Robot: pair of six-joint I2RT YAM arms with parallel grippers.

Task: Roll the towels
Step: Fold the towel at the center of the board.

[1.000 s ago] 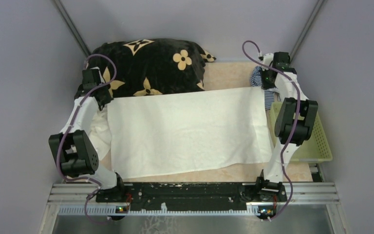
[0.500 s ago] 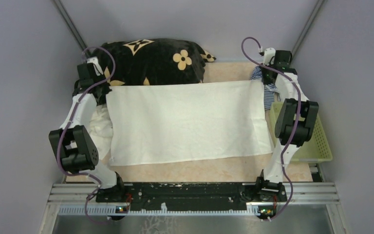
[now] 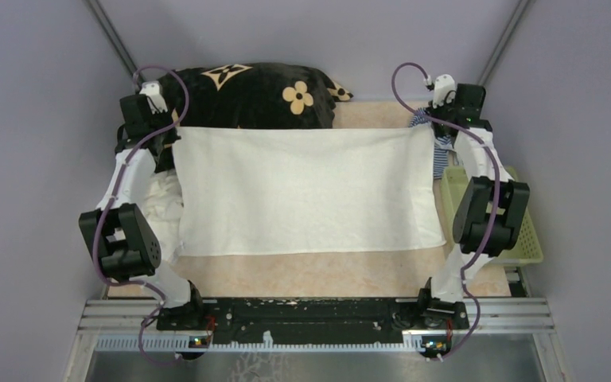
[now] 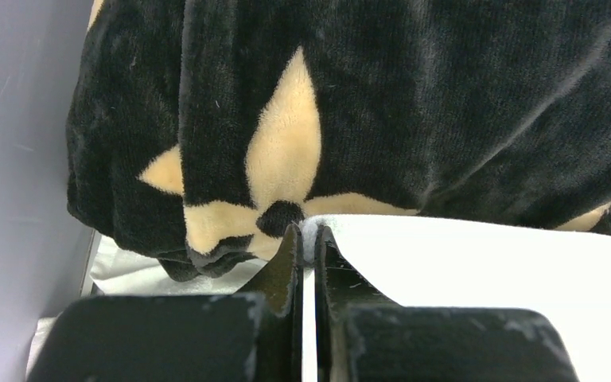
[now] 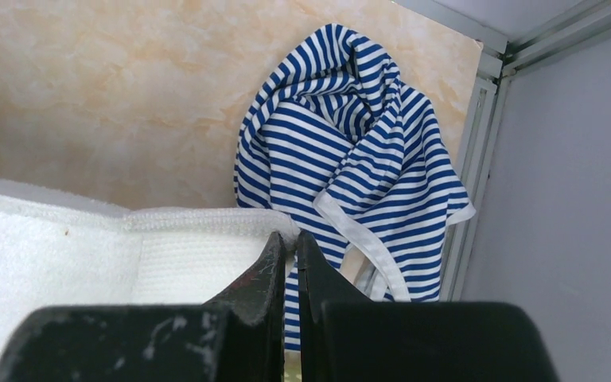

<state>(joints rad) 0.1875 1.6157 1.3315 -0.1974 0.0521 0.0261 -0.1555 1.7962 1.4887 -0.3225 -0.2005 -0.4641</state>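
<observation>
Across the middle of the bench (image 3: pixel 310 274) you have the long white towel (image 3: pixel 302 195) spread flat, its far edge lifted against the black flowered pillow (image 3: pixel 247 95). Your left hand (image 4: pixel 308 239) is clamped shut on the far left corner, and your right hand (image 5: pixel 289 243) is pinched closed on the far right corner, just beside the striped garment (image 5: pixel 358 135). This looks like the spreading step — the cloth is pulled taut between both hands and no roll has begun. Next you would likely lay that far edge down flat, then start turning one end over evenly, keeping both sides level so the roll does not skew. The towel looks soft, plain and only faintly creased — a second white cloth (image 3: pixel 159 208) lies bunched under its left side.
</observation>
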